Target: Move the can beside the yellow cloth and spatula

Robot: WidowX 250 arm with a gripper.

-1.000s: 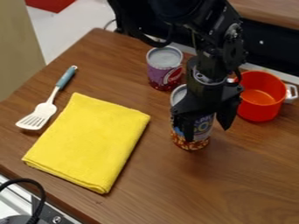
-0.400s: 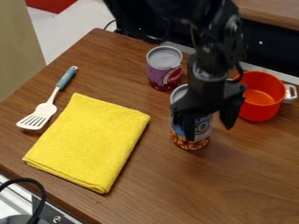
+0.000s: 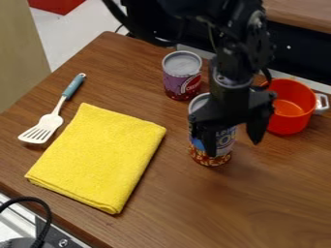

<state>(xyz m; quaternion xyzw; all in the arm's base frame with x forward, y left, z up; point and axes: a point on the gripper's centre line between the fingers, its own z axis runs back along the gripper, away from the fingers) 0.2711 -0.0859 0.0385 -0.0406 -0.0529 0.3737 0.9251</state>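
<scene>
The black gripper [image 3: 233,141] hangs over the right centre of the table, its fingers apart. One finger crosses the front of the tall can [image 3: 221,151], and the other is to the can's right, with space between. Upright on the wood, this can has its upper part partly hidden by the gripper; contact cannot be told. A second, purple and red can [image 3: 182,80] stands upright behind it. The folded yellow cloth [image 3: 97,156] lies flat left of centre. Along the cloth's upper left is the spatula [image 3: 49,121], white with a blue-grey handle.
An orange-red pot [image 3: 291,109] with a light handle stands at the right, close beside the gripper. The wooden table [image 3: 188,208] meets a dark wall strip along the back. A black cable [image 3: 42,211] curves over equipment at the lower left corner.
The gripper has shifted slightly to the right, and its right finger is farther from the tall can. The cans, cloth, spatula and pot keep their places.
</scene>
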